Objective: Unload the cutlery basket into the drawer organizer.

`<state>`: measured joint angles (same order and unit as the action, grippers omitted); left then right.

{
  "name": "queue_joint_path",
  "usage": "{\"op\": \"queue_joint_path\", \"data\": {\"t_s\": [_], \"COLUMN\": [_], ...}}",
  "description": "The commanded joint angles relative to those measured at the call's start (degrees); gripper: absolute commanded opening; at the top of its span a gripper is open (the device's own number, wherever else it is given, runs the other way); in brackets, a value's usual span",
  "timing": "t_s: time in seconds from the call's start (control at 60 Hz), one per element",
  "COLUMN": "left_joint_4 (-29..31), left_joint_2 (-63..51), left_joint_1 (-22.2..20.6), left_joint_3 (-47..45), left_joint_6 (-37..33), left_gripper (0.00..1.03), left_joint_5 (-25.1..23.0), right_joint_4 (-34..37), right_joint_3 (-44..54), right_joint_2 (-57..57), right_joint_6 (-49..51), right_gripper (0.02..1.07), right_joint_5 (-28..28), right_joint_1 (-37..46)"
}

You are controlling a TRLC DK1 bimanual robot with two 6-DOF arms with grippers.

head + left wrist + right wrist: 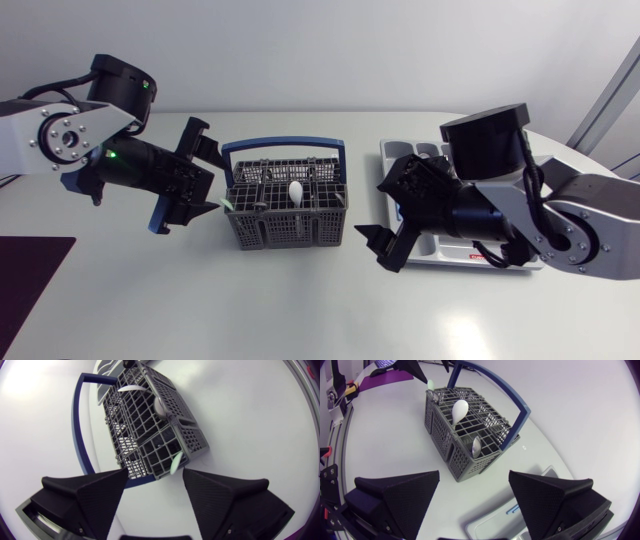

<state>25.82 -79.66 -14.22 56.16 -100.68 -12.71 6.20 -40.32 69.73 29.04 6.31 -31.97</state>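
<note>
Jaws, head view: left gripper apart, nothing between the fingers. Right gripper likewise apart and empty. Cutlery basket stands between the two, its long axis running from one gripper to the other, blue handle arched over it. Left gripper sits just beside the basket's left end, right gripper near its right end. Drawer organizer lies on the right, partly under the right arm. White spoon stands upright mid-basket, bowl up.

Left wrist view: left gripper wide open, basket directly ahead, end-on. Pale green utensil tip pokes out at the nearest corner, closest piece to these jaws. Contents of the further cells are hard to make out.

Right wrist view: right gripper open, basket ahead and apart from the fingers. White spoon in a middle cell, metal spoon in a cell near this end. Organizer rim shows just under the gripper.

Judgement: pieces stand vertical, so a pick must come from above, along the handle arch rather than across it. Right arm has the shorter carry to the organizer; open table lies in front of the basket.
</note>
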Motion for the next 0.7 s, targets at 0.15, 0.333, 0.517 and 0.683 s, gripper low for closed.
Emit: {"op": "queue_joint_path", "data": {"t_s": [0.15, 0.333, 0.517, 0.683], "left_joint_4": [-1.39, -1.39, -1.39, -1.21], "left_joint_2": [-2.17, -2.26, -2.78, -2.7], "left_joint_1": [-1.25, -0.9, -0.72, -1.08], "left_joint_3": [-0.18, -0.61, -0.97, -1.14], "left_joint_6": [-4.96, -5.84, -5.75, -5.49], "left_gripper": [0.24, 0.21, 0.17, 0.11], "left_joint_5": [0.49, 0.49, 1.64, 2.43], "right_joint_4": [-0.84, -1.71, -1.89, -1.98], "right_joint_3": [2.26, 2.61, 2.61, 3.05], "right_joint_2": [-0.21, -0.3, -0.3, -0.3], "right_joint_6": [1.9, 1.9, 1.37, 0.58], "right_gripper": [1.02, 1.02, 1.02, 1.02], "right_joint_5": [0.81, 0.99, 0.99, 0.99], "right_joint_1": [1.2, 2.0, 2.08, 2.17]}}
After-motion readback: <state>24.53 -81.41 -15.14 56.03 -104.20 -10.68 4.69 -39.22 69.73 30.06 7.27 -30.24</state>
